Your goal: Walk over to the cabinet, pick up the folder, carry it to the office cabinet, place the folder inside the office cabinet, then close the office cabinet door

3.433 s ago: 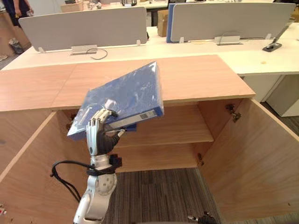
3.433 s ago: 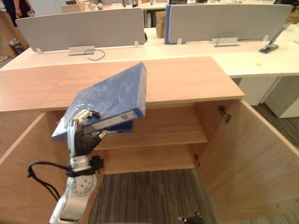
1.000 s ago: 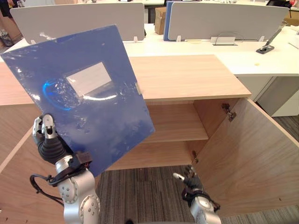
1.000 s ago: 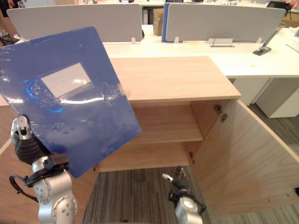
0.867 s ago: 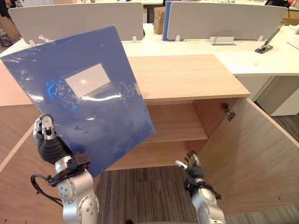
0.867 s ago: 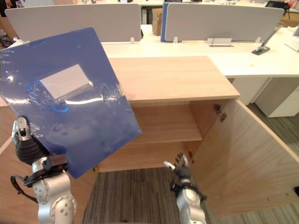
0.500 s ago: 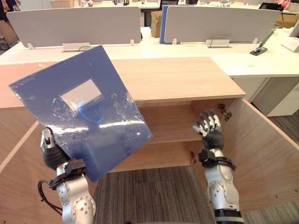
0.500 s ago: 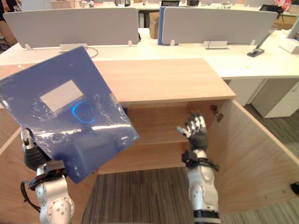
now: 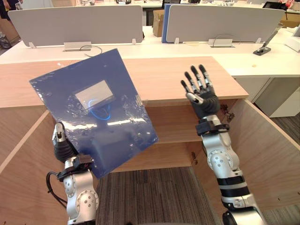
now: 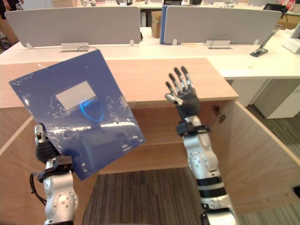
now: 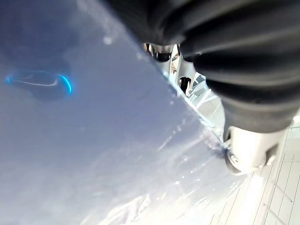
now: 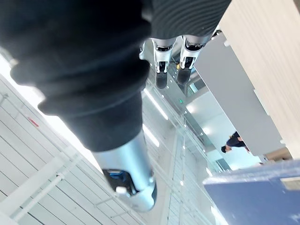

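My left hand (image 9: 62, 149) holds a blue plastic-wrapped folder (image 9: 98, 112) by its left edge, pinched. The folder stands tilted, its flat face with a white label toward me, in front of the left half of the open wooden cabinet (image 9: 173, 77). In the left wrist view the folder's cover (image 11: 70, 140) lies against the hand. My right hand (image 9: 202, 96) is raised, open, with fingers spread, in front of the cabinet's top edge to the right of the folder and apart from it. A corner of the folder (image 12: 253, 197) shows in the right wrist view.
The cabinet has one inner shelf (image 9: 173, 126), bare where it shows. Its right door (image 9: 267, 159) and left door (image 9: 23, 173) swing open toward me. Behind it runs a white desk with grey divider panels (image 9: 79, 26). Grey carpet lies below.
My right hand has risen from near the floor to the height of the cabinet top, fingers spread. The folder has tilted upright in my left hand.
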